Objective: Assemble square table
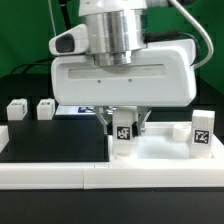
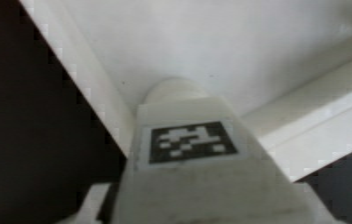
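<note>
My gripper (image 1: 123, 124) is shut on a short white leg (image 1: 123, 135) with a black-and-white tag. It holds the leg upright at the near corner of the white square slab (image 1: 160, 153) on the exterior view's left side. In the wrist view the leg (image 2: 191, 150) fills the middle, with a finger (image 2: 98, 203) on each side of it and the slab's raised rim (image 2: 306, 110) behind. A second tagged leg (image 1: 201, 131) stands at the slab's right. Two more legs (image 1: 15, 110) (image 1: 45, 108) stand on the table at the left. Whether the held leg sits in a socket is hidden.
A long low white border wall (image 1: 60, 177) runs along the front edge. The black table top (image 1: 50, 140) lies left of the slab. A small white block (image 1: 178, 131) stands beside the right-hand leg. The arm's wide white hand body (image 1: 120, 75) hides the back of the scene.
</note>
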### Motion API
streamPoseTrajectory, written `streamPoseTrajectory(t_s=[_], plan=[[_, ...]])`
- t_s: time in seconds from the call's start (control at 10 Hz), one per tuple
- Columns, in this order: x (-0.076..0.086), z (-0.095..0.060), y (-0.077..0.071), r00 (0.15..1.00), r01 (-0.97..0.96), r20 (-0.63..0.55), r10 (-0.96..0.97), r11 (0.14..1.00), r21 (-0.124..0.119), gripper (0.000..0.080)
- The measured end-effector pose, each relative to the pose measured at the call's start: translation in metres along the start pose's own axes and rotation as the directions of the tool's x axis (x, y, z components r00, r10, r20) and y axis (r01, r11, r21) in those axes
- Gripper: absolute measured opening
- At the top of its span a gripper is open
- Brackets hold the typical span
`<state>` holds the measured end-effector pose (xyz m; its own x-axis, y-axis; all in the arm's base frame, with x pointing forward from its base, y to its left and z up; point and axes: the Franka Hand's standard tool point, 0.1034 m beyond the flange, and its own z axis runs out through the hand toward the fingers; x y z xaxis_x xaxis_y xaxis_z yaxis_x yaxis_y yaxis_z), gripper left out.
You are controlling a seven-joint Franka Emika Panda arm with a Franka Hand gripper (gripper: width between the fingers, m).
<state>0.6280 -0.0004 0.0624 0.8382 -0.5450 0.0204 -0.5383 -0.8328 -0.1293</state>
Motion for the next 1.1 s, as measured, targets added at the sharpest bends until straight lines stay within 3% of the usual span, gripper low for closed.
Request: streamPoseTrajectory(t_s=[0.3,0.5,0.7,0.8,1.0,1.1], plan=[[0.0034,0.0004,0.0053,0.943,-0.332,0.008,0.332,0.943,0.009,0.0291],[0.0017,0.0008,0.0059,0.797,-0.604,0.018,0.604,0.797,0.002,0.0291],[0.0012,0.0012,0.0084,0.589,-0.808,0.043,0.807,0.589,0.003,0.0291],[-0.0002,0.0014,0.0095,0.440,-0.897,0.075,0.895,0.441,0.005,0.0291],[-0.0020,0.0015,0.0099,0.277,-0.961,0.097,0.956,0.278,0.001,0.0291],[-0.0022,0.0015,0.0097,0.291,-0.956,0.098,0.952,0.292,0.002,0.0292]])
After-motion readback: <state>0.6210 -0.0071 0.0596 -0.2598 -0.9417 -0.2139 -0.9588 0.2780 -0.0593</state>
